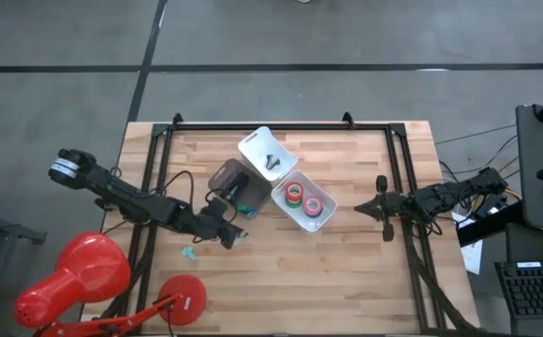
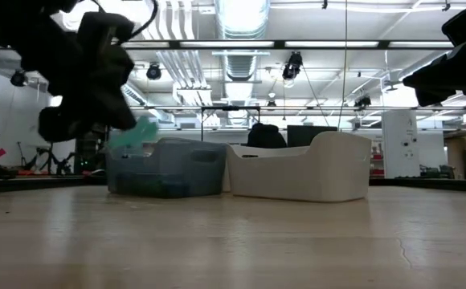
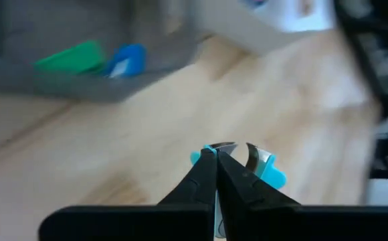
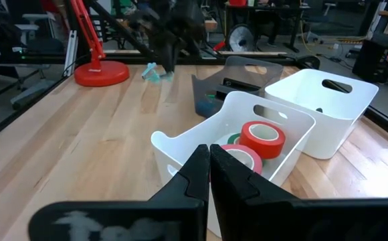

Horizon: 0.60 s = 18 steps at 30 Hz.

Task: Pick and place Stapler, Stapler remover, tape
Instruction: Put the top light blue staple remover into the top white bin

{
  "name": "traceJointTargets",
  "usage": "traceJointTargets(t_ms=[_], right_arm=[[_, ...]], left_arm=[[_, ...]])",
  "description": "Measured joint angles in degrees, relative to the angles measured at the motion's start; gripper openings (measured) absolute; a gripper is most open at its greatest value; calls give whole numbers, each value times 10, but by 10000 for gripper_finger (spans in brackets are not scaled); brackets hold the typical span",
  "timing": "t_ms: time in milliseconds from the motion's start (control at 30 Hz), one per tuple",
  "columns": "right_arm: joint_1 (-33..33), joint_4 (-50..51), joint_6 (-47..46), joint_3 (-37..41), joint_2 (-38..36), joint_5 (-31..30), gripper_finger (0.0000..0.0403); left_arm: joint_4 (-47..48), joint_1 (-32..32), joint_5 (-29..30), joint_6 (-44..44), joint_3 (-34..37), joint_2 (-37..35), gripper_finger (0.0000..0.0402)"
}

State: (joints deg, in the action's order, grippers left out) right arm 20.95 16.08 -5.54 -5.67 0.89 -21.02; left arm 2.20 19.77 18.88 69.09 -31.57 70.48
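Note:
My left gripper [image 1: 238, 236] hangs above the table just near of the grey bin [image 1: 237, 184], shut on a teal staple remover [image 3: 264, 167] with metal claws. In the low view the remover [image 2: 141, 132] is clear of the table. Red, green and pink tape rolls [image 1: 301, 197] lie in the nearer white bin [image 4: 180, 150]. Green and blue things [image 3: 93, 59] lie in the grey bin. A small black thing [image 1: 271, 161] lies in the far white bin; whether it is the stapler I cannot tell. My right gripper [image 4: 209, 157] is shut and waits right of the bins. My left gripper pinches the teal staple remover between its two fingertips [image 3: 211, 167]. One teal side [image 3: 195, 158] and the metal claws [image 3: 251, 155] stick out beyond the tips. The remover is lifted clear of the table.
Another small teal thing [image 1: 190, 253] lies on the wood left of my left gripper. A red desk lamp [image 1: 84, 276] with a round base [image 1: 183, 300] stands at the table's near left corner. A black frame [image 1: 281, 126] runs along the table's far edge and sides.

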Motion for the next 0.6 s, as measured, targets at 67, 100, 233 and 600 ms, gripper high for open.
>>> traceJointTargets(t_ms=[67, 100, 233, 600], right_arm=[[0, 0, 0, 0, 0, 0, 8], [0, 0, 0, 0, 0, 0, 8], [0, 0, 0, 0, 0, 0, 8], [0, 0, 0, 0, 0, 0, 8]], left_arm=[[-46, 0, 0, -24, 0, 0, 6], [-70, 0, 0, -37, 0, 0, 5], [-149, -1, 22, -89, 0, 0, 3], [-172, -57, 193, -172, -24, 0, 7]])
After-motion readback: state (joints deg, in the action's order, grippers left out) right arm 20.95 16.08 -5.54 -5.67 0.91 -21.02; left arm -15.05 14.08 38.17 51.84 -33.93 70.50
